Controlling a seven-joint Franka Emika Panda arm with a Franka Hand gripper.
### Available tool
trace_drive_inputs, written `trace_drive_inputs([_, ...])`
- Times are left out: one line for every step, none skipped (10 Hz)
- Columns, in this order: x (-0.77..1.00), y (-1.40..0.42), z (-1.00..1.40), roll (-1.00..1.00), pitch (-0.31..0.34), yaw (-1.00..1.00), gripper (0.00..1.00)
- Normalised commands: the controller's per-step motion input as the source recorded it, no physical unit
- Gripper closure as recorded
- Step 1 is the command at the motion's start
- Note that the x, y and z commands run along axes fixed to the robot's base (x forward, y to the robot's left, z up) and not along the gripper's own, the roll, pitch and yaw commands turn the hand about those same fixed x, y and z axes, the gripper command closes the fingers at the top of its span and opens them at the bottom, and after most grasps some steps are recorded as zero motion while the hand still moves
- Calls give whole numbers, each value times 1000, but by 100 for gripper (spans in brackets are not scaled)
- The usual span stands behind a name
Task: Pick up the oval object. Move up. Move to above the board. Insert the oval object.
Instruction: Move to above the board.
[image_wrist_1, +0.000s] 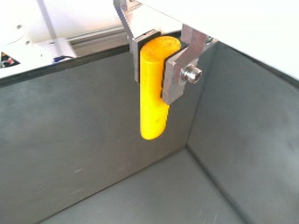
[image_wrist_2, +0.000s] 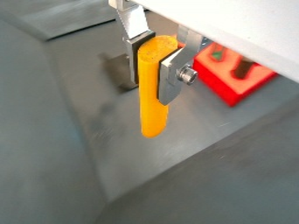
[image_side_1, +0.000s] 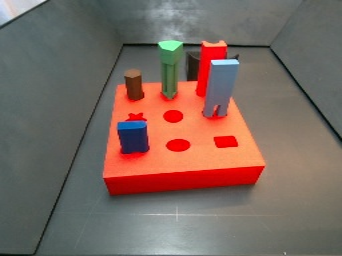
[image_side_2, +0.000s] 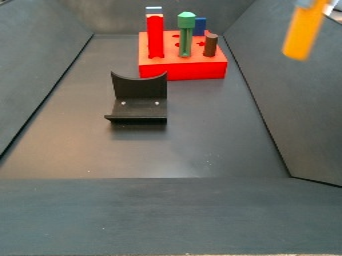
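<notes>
My gripper (image_wrist_1: 160, 54) is shut on the oval object (image_wrist_1: 153, 92), a long yellow-orange peg with a rounded end, held upright by its upper part between the silver fingers (image_wrist_2: 170, 73). The peg hangs free well above the dark floor in both wrist views (image_wrist_2: 152, 92). In a side view the peg (image_side_2: 303, 30) shows high at the right edge, away from the board. The red board (image_side_1: 181, 145) carries several upright pegs and four free holes: a cross-shaped one, two round ones and a square one. A corner of the board shows in a wrist view (image_wrist_2: 232, 74).
The dark fixture (image_side_2: 138, 98) stands on the floor in front of the board (image_side_2: 187, 62). Brown, green, red, light blue and dark blue pegs stand in the board (image_side_1: 221, 88). Grey walls enclose the work area.
</notes>
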Motion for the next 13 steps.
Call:
trace_drive_inputs([418, -1000, 219, -74, 36, -1000, 100])
trace_drive_inputs([420, -1000, 221, -77, 70, -847, 100])
trace_drive_inputs([425, -1000, 223, -79, 96, -581, 100])
trace_drive_inputs([435, -1000, 223, -79, 125, -308, 100])
trace_drive_inputs([442, -1000, 224, -69, 147, -178, 100])
trace_drive_inputs([451, -1000, 226, -43, 161, -80, 100])
trace_drive_inputs([457, -1000, 225, -24, 153, -44, 100])
trace_drive_inputs([465, -1000, 227, -19, 137, -14, 100])
trace_drive_inputs([471, -1000, 229, -10, 126, -9, 100])
trace_drive_inputs([479, -1000, 230, -10, 126, 1, 100])
trace_drive_inputs([491, -1000, 233, -10, 122, 3, 100])
trace_drive_inputs([503, -1000, 234, 6, 127, 8, 100])
trace_drive_inputs([523, -1000, 236, 4, 135, 8, 100])
